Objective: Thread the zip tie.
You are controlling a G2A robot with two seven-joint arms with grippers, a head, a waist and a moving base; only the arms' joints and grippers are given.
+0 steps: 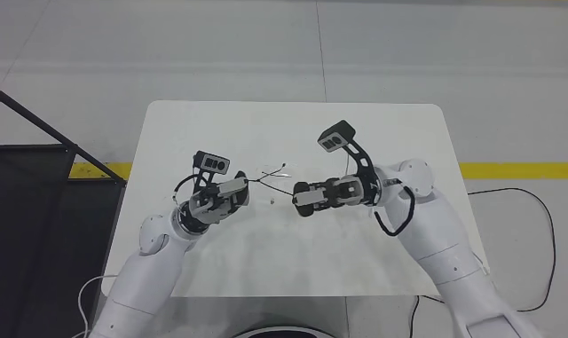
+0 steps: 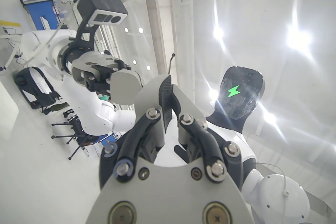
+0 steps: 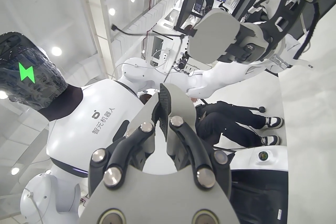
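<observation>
Left gripper (image 2: pixel 166 83): I see both ribbed pads pinched together on a thin black plastic zip tie (image 2: pixel 171 64). A short end of it sticks out past the fingertips.

Right gripper (image 3: pixel 163 93): pads likewise pressed together, clamped on a thin black strand that runs from its tips across towards the left gripper.

From the right wrist camera I note a second length going out sideways from the left gripper and ending in a small square head. I cannot tell whether the two lengths are one tie.

From above, both grippers face each other tip to tip, near one another, over the middle of the white rectangular table (image 1: pixel 293 258). The tie spans the gap between them, held off the surface.
</observation>
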